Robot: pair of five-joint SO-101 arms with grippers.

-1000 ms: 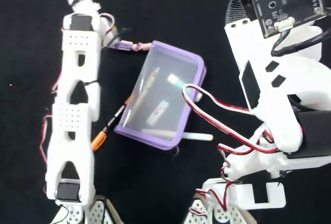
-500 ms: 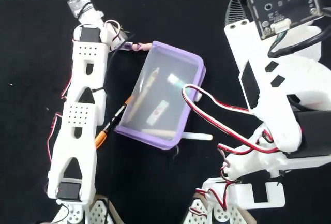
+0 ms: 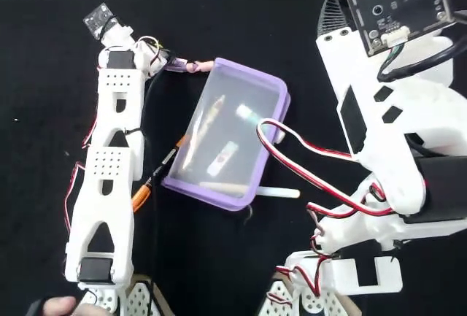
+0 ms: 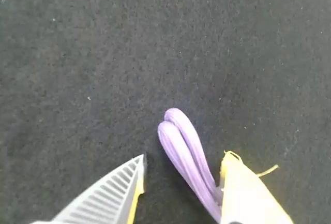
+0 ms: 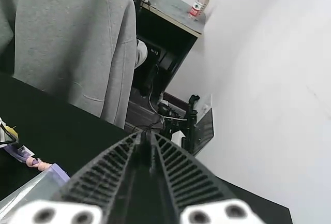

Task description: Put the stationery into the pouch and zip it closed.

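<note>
Found left gripper [image 4: 184, 155] spread wide about the purple zipper loop [image 4: 181, 141], far-left of the pouch [image 3: 208, 189] mid-table. Saw right gripper [image 5: 146, 136] pressed closed. Noted orange pen [image 3: 155, 177] outside, beside the pouch's left edge.

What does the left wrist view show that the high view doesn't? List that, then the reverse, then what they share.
Left wrist view: up close, the purple pull strap lies between the open fingers of the left end effector, resting against one finger.
High view: the purple pouch with stationery inside, an orange and black pen beside it, a white stick at its edge, and the right arm off to the side.
Shared: the strap, the left end effector and the black table.
</note>
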